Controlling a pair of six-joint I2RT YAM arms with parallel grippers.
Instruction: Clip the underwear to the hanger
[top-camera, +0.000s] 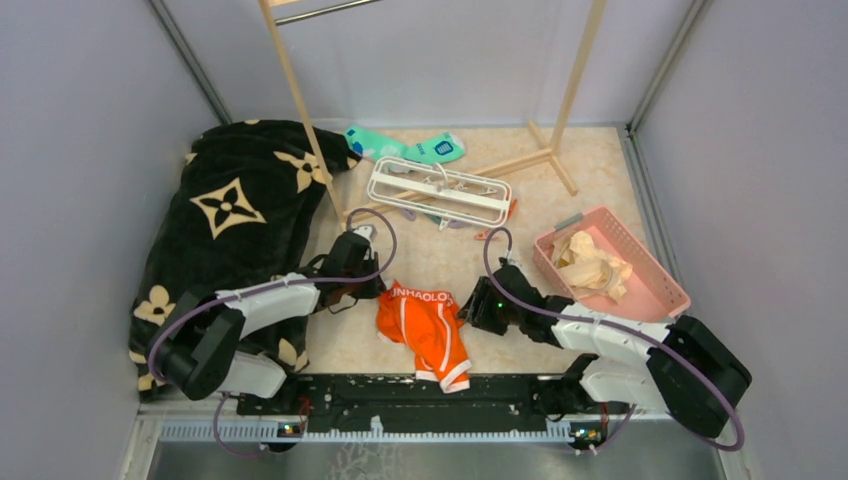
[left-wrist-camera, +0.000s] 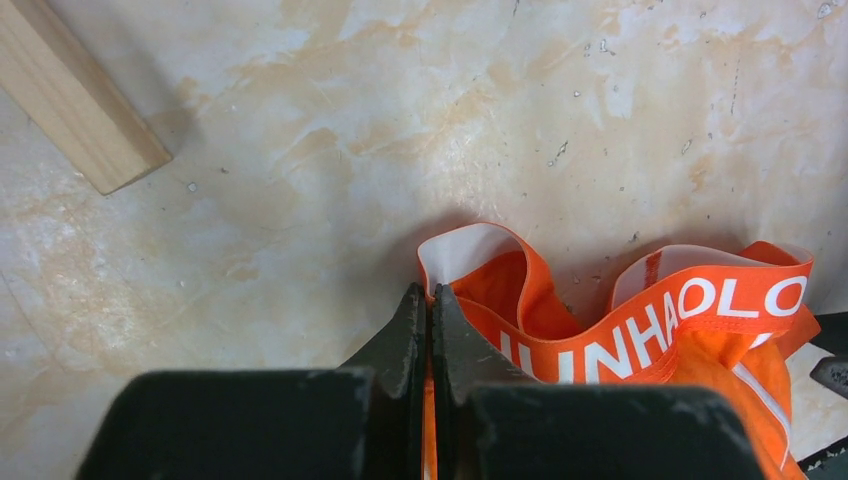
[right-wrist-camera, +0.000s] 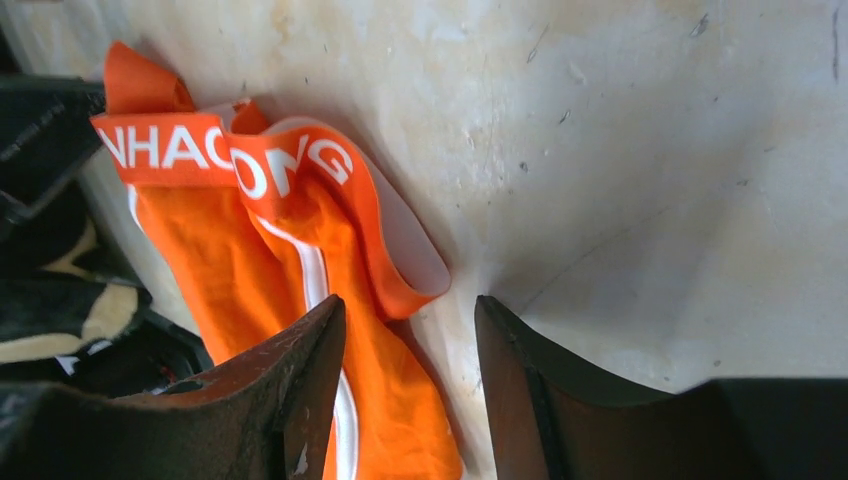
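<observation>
Orange underwear (top-camera: 425, 325): on table (top-camera: 580, 160), 6 o'clock of hanger (top-camera: 440, 187). Claws, 2: left gripper (left-wrist-camera: 431, 300) clenched on waistband's 9 o'clock end; right gripper (right-wrist-camera: 410, 305) closing at 3 o'clock end.

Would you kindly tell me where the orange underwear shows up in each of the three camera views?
Top external: underwear at lower centre.
Left wrist: underwear at lower right, reaching the right edge.
Right wrist: underwear in the left half, from upper left down to the bottom edge.
Shared landmark: the white waistband lettering, visible in all three.
</observation>
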